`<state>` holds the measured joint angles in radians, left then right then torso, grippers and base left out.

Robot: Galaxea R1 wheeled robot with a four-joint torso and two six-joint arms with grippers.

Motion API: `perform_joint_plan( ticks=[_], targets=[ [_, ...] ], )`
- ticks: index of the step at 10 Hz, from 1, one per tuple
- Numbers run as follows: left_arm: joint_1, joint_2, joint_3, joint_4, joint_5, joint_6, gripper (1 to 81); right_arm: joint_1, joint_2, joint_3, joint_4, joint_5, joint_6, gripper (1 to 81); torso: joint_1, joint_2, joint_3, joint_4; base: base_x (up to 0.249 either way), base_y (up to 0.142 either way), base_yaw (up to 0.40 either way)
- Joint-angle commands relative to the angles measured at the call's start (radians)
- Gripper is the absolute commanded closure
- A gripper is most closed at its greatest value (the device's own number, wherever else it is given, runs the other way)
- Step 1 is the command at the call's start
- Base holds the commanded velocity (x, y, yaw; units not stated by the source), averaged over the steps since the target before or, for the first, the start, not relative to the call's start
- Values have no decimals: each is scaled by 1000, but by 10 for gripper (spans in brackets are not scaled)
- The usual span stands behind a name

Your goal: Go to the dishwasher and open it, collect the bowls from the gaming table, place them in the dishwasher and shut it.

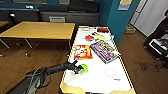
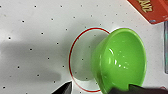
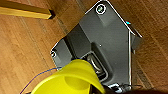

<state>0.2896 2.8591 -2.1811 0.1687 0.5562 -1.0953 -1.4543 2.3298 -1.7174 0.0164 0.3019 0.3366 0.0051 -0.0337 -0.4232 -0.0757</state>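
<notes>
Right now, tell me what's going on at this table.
The robot's left gripper is at a green bowl near the edge of the white game table, with the bowl roughly upright. The right wrist view shows a yellow bowl close to that camera, over the wooden floor. Boxes and other items lie further along the table.

not much readable here tbh. orange box (image 2: 150, 10) in left wrist view has big yellow lettering along edge, cropped and sideways, looks like it ends in "Z", can't make out rest. head view: colourful packet (image 1: 82, 52) and big flat game box (image 1: 104, 51) on white worktop (image 1: 100, 80) both carry print, too blurry to read. small blue mark (image 1: 117, 79) near worktop's near end, maybe logo, unreadable. poster (image 1: 124, 4) on teal pillar, text illegible. right wrist view: no lettering.
</notes>
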Motion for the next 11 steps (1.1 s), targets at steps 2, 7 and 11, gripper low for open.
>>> perform_joint_plan(
  ticks=[2,7,11],
  targets=[
    [-128,16,15,54,36,3,10,13,-37,18,-24,-58,-4,811,0,0,0,0,0,0,0],
    [-80,23,70,196,106,9,811,25,-34,9,-23,-60,-2,811,0,0,0,0,0,0,0],
    [-183,-117,364,233,134,-3,811,25,-39,15,-24,-61,-2,811,0,0,0,0,0,0,0]
  ],
)
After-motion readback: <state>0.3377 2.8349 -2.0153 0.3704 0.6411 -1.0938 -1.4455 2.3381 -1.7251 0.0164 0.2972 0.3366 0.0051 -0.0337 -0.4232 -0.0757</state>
